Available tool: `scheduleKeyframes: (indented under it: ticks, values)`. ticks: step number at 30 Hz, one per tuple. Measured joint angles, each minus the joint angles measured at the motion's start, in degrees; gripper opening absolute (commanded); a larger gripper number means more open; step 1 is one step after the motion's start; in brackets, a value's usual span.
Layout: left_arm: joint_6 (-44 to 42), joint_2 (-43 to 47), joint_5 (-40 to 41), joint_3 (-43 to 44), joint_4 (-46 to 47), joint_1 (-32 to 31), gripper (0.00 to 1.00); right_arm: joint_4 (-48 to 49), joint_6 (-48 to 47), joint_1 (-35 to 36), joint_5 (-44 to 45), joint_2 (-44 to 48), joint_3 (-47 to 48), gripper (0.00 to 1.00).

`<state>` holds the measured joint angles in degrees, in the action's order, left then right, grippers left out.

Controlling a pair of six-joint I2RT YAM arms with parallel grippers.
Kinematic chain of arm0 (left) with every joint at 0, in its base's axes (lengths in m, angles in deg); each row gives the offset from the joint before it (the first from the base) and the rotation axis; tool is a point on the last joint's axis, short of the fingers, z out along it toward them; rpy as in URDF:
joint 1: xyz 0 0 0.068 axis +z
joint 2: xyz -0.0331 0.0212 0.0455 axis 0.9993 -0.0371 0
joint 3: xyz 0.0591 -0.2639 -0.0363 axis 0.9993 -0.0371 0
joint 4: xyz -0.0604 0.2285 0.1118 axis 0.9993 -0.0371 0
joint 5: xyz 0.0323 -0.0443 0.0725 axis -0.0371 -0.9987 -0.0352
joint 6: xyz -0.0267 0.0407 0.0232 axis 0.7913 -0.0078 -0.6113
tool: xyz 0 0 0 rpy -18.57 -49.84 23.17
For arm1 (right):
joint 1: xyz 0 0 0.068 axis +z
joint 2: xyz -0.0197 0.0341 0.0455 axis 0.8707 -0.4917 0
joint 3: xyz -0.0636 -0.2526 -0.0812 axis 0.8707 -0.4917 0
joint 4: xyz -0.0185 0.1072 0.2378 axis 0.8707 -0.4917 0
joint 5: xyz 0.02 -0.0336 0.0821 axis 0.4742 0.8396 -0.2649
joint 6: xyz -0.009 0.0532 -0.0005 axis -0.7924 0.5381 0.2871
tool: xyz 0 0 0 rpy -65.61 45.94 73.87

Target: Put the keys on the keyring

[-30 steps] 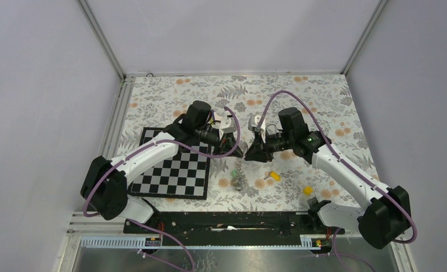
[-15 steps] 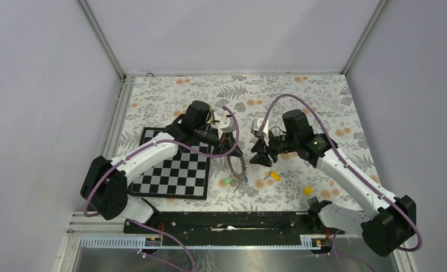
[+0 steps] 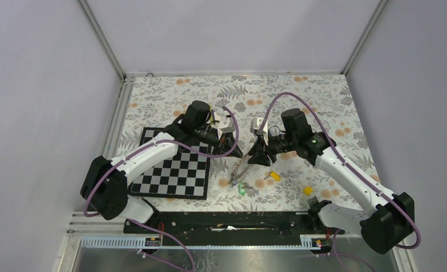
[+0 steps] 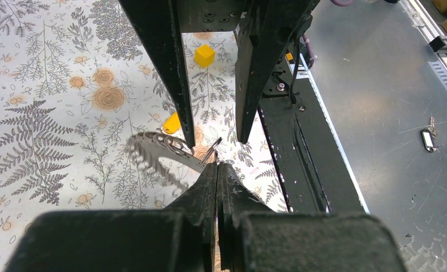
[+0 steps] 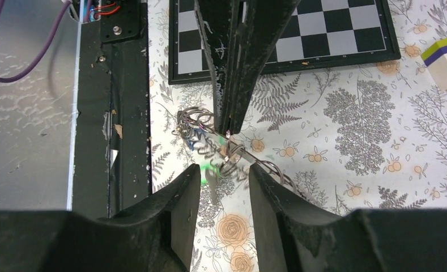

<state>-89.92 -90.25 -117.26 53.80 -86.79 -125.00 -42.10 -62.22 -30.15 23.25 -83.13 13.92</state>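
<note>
Top external, left gripper (image 3: 235,152): clenching on the upper end of the keyring (image 3: 238,170), which is hanging down toward the table (image 3: 300,102), so the loop is standing free for threading.
Top external, right gripper (image 3: 259,160): hovering just beside the left one, jaws standing apart, gripping nothing.
Top external, keys: a green key (image 3: 241,189) is showing at the keyring's low end; whether it is threaded cannot be told from here. A yellow key (image 3: 273,175) is lying loose on the table near the right gripper, not yet on the keyring.
Top external, other items: a cube (image 3: 307,190) is sitting farther right; a chessboard (image 3: 175,170) is lying left of the work.
Left wrist, left gripper: both tips are pressing together on the keyring's edge, with the jagged rim running off to the left. This looks like a steadying hold, presenting the keyring to the other arm.
Left wrist, right gripper: its two fingers are hanging above the keyring, well parted, touching nothing.
Right wrist, right gripper: its fingers are straddling the keyring without contact.
Right wrist, keys: a blue key (image 5: 195,136) is bunching with small wire loops (image 5: 195,118) at the keyring's near end; the green key is blurring beside them.
Judgement, next step: the free right gripper is likely needing to fetch the yellow key.
</note>
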Motion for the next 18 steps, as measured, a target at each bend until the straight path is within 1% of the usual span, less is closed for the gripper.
scheduleKeyframes:
  ticks: [3, 7, 18]
  values:
    - [0.0, 0.0, -0.1, 0.0, 0.0, 0.0, 0.0, 0.1, 0.1, 0.0, -1.1, -0.2, 0.0, 0.44]
    - [0.0, 0.0, -0.2, 0.0, 0.0, 0.0, 0.0, -0.1, 0.0, 0.0, -1.1, 0.0, 0.0, 0.47]
    - [0.0, 0.0, -0.3, -0.7, 0.3, 0.0, 0.0, -3.5, -1.4, 0.0, -0.8, 2.2, 1.0, 0.48]
